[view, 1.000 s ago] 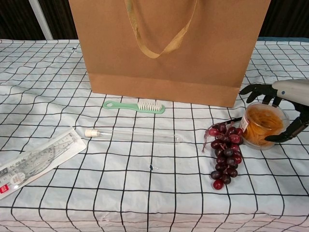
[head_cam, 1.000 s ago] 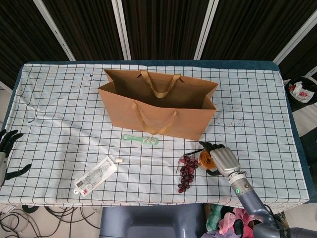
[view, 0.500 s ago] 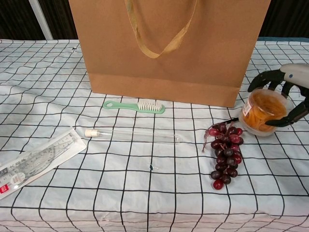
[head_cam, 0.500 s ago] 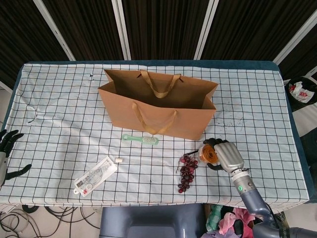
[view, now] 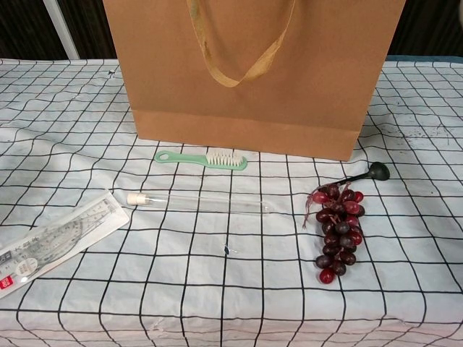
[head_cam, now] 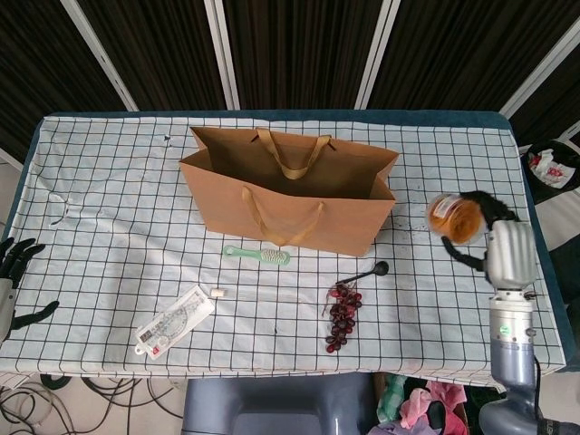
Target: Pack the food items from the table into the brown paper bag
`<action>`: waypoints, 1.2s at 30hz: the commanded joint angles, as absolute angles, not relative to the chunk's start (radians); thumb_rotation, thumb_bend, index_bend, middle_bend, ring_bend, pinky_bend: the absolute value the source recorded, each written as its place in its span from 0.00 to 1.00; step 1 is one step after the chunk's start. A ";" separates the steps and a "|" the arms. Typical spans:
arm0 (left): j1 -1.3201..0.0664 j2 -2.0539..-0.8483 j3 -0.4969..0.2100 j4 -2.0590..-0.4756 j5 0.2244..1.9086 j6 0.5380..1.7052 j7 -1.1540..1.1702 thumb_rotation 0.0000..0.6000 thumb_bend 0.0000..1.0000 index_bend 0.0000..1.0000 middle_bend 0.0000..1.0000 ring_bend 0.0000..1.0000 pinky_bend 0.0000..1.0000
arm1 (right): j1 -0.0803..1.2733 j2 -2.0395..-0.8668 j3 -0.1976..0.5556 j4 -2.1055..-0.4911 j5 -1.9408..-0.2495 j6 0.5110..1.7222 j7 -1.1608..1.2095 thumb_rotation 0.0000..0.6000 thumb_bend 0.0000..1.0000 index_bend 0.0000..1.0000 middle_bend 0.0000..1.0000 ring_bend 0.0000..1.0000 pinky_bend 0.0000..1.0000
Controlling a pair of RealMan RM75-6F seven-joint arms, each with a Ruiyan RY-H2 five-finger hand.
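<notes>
The brown paper bag (head_cam: 288, 195) stands open at the table's middle; in the chest view the bag (view: 249, 72) fills the top. My right hand (head_cam: 503, 243) is raised to the right of the bag and grips an orange-filled clear cup (head_cam: 453, 217). A bunch of dark red grapes (head_cam: 343, 317) lies in front of the bag, and the grapes (view: 336, 231) also show at the chest view's right. My left hand (head_cam: 13, 281) is held open above the table's left edge, holding nothing.
A green brush (head_cam: 257, 255) lies before the bag. A clear tube (view: 199, 202) and a packaged ruler set (view: 51, 242) lie front left. A small black spoon-like piece (view: 370, 173) sits by the grapes' stem.
My right hand has lifted the orange cup from beside the grapes, up and to the right, out of the chest view. The black piece is now uncovered.
</notes>
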State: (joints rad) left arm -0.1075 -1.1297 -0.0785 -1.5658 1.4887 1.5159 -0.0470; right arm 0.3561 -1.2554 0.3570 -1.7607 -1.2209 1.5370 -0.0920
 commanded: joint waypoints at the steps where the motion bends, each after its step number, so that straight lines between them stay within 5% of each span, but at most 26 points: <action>1: -0.108 -1.131 -0.079 -1.567 1.490 1.516 -0.046 1.00 0.07 0.17 0.11 0.01 0.05 | 0.363 -1.290 0.487 -1.730 -1.198 1.631 0.012 1.00 0.37 0.33 0.37 0.44 0.40; 8: -0.110 -1.133 -0.079 -1.568 1.486 1.512 -0.041 1.00 0.07 0.17 0.11 0.01 0.05 | 0.465 -1.366 0.584 -1.649 -1.198 1.633 0.050 1.00 0.37 0.34 0.36 0.44 0.40; 18: -0.108 -1.127 -0.080 -1.569 1.481 1.509 -0.047 1.00 0.07 0.17 0.11 0.01 0.05 | 0.625 -1.399 0.631 -1.649 -1.145 1.461 0.013 1.00 0.37 0.34 0.36 0.44 0.40; 36: -0.103 -1.115 -0.086 -1.561 1.474 1.516 -0.078 1.00 0.07 0.17 0.11 0.01 0.05 | 0.806 -1.446 0.571 -1.671 -1.068 1.249 -0.134 1.00 0.33 0.34 0.33 0.41 0.40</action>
State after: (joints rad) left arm -0.1025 -1.1147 -0.0858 -1.5606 1.4740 1.5158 -0.0784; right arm 0.7998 -1.4449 0.5784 -1.6711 -1.0737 1.2574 -0.1276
